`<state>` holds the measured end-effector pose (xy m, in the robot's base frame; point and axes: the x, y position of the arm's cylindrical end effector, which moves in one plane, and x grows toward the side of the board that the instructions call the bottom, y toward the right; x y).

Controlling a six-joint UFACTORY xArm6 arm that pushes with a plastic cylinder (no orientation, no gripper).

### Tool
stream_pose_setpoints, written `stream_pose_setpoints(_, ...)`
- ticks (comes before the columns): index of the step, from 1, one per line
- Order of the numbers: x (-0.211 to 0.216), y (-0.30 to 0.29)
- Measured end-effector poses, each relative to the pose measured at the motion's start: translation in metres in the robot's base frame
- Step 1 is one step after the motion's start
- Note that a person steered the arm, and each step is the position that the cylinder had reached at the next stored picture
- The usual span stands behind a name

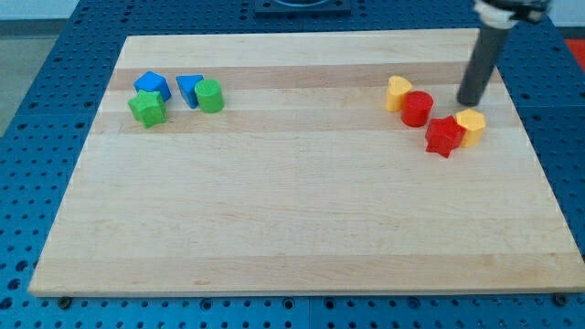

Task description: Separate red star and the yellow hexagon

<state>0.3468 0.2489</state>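
**A:** What lies nearest on the board?

**B:** The near half of the pale wooden board (302, 238) is bare wood. The board sits on a blue table with rows of holes (37, 91).

**A:** Where are the red star and the yellow hexagon?

**B:** Toward the far right. The red star (443, 136) is the nearest block there, and the yellow hexagon (471, 126) touches it on its right and slightly farther away.

**A:** What else is close by?

**B:** A red cylinder (418, 108) stands just left of the star and a little farther off. A yellow block with a rounded top (397, 93) touches that cylinder on its left.

**A:** And the arm?

**B:** It ends in a dark rod with no jaws, so nothing opens or closes. My tip (470, 102) rests on the board just beyond the yellow hexagon, apart from it, to the right of the red cylinder.

**A:** Anything on the left?

**B:** A far-left cluster: a green star-like block (147, 109) nearest, a green cylinder (210, 95) to its right, a blue triangular block (189, 89) touching that cylinder, and a blue block (152, 85) behind the green star-like one.
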Motion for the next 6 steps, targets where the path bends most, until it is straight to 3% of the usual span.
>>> stream_pose_setpoints(1, 0.022, 0.001)
stream_pose_setpoints(2, 0.056, -0.059)
stream_pose_setpoints(3, 0.092, -0.082)
stream_pose_setpoints(5, 0.144, -0.067)
stream_pose_setpoints(6, 0.105, -0.075)
